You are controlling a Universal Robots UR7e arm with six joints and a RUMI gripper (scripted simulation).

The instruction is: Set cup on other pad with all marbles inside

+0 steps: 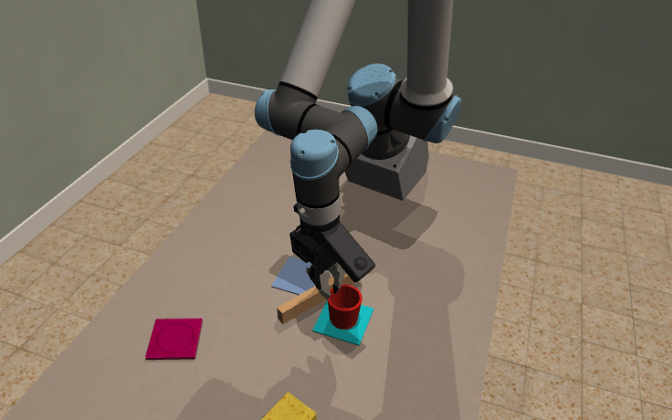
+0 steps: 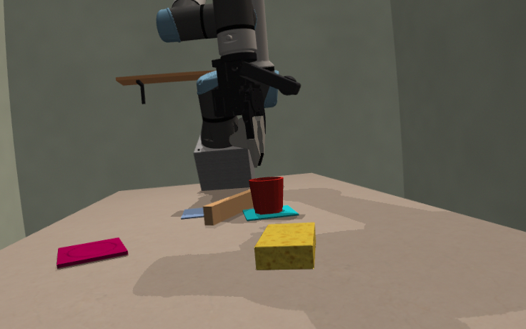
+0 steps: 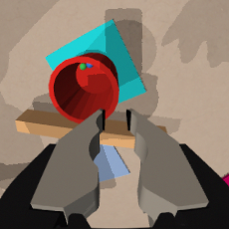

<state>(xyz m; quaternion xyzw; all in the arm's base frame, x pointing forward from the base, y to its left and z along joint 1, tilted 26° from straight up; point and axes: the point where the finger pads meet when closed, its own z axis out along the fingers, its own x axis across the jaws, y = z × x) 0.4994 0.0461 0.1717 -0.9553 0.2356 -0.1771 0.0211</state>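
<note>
The red cup [image 1: 344, 308] [image 2: 266, 196] [image 3: 85, 92] stands upright on the teal pad [image 1: 349, 335] [image 2: 289, 212] [image 3: 124, 65]. A green marble [image 3: 83, 66] and a blue one show inside it in the wrist view. My gripper [image 1: 327, 286] [image 2: 258, 159] [image 3: 115, 111] hangs just above the cup's rim on the rail side. Its fingers are nearly closed with nothing between them. A wooden rail [image 1: 297, 305] [image 2: 226, 208] [image 3: 40, 124] lies beside the cup. It separates the teal pad from a pale blue pad [image 1: 292, 276] [image 2: 193, 212] [image 3: 112, 161].
A magenta pad [image 1: 173, 338] [image 2: 91, 251] with a ring mark lies far left on the table. A yellow sponge [image 1: 289, 409] [image 2: 286, 244] sits in front of the cup. The robot base [image 1: 391, 172] stands at the back. A wall shelf [image 2: 159, 77] hangs behind.
</note>
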